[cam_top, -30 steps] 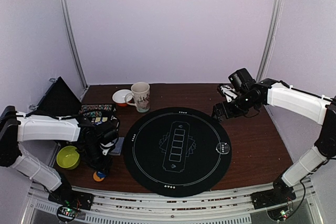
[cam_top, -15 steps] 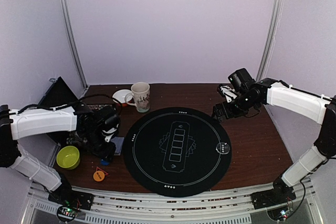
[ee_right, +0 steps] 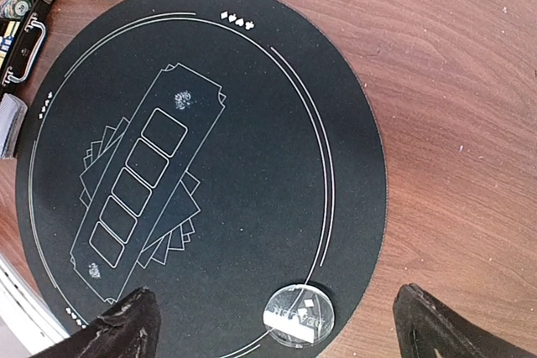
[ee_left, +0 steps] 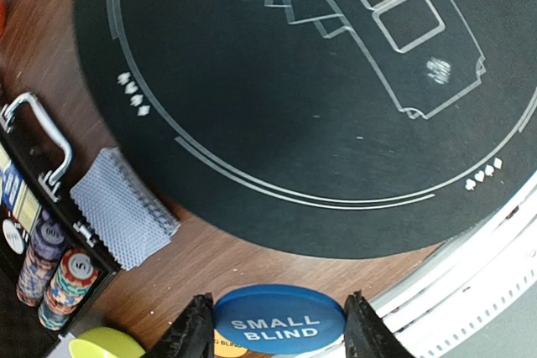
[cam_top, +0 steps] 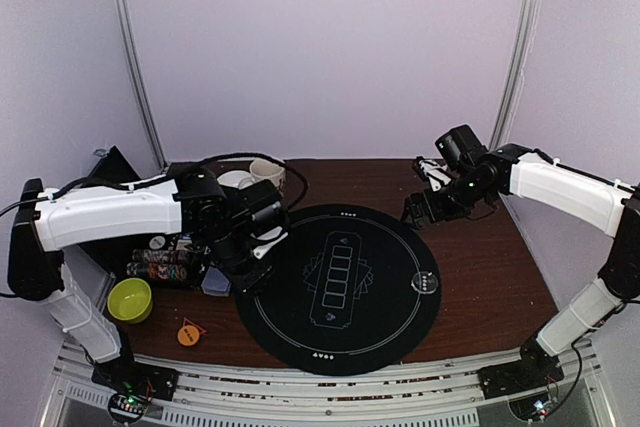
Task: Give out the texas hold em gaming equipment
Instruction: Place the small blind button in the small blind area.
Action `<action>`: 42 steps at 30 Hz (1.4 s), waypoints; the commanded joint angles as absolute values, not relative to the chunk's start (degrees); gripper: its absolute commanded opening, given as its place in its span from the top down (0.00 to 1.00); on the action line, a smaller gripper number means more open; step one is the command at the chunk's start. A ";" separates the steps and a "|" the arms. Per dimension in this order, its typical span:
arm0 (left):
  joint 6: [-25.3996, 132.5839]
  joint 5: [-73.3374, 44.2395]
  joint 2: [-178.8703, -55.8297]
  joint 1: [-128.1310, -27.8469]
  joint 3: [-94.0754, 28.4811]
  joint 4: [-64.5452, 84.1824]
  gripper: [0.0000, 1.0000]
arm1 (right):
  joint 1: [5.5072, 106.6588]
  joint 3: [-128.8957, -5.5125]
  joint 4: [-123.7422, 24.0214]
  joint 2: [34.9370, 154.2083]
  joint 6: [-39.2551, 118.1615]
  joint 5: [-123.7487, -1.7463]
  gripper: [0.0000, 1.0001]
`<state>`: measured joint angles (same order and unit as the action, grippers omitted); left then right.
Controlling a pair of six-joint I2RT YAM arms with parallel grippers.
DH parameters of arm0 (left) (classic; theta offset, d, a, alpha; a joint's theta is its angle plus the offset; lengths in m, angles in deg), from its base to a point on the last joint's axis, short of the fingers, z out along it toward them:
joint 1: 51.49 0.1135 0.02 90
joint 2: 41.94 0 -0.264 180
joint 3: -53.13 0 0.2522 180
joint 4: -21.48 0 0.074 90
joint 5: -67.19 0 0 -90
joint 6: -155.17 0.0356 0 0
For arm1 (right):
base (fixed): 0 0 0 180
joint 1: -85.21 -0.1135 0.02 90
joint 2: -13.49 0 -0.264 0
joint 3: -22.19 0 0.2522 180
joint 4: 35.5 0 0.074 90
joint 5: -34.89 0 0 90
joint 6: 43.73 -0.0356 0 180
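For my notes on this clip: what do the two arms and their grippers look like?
Both arms have white casing segments joined by black joints: the left arm and the right arm. A thin black cable loops above the left arm's wrist end. The left gripper and right gripper have black fingers. No markings are legible.

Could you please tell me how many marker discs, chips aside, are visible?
3: a blue disc in the left hand, an orange disc on the table, near left, and a clear disc on the mat, right edge. Others may be hidden.
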<state>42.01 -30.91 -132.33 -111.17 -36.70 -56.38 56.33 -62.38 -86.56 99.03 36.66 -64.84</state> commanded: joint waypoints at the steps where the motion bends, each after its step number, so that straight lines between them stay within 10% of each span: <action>1: 44.11 -29.49 -133.92 -113.18 -40.75 -57.90 0.59 | 56.77 -62.63 -88.32 98.04 35.91 -65.55 0.00; 42: 28.79 -30.19 -150.40 -132.61 -44.11 -43.59 0.60 | 57.28 -69.57 -73.33 99.93 28.49 -65.94 0.00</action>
<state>30.93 -31.17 -149.43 -131.19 -43.37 -45.80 57.03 -67.10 -72.82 99.55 28.92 -64.54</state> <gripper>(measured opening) 0.481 0.999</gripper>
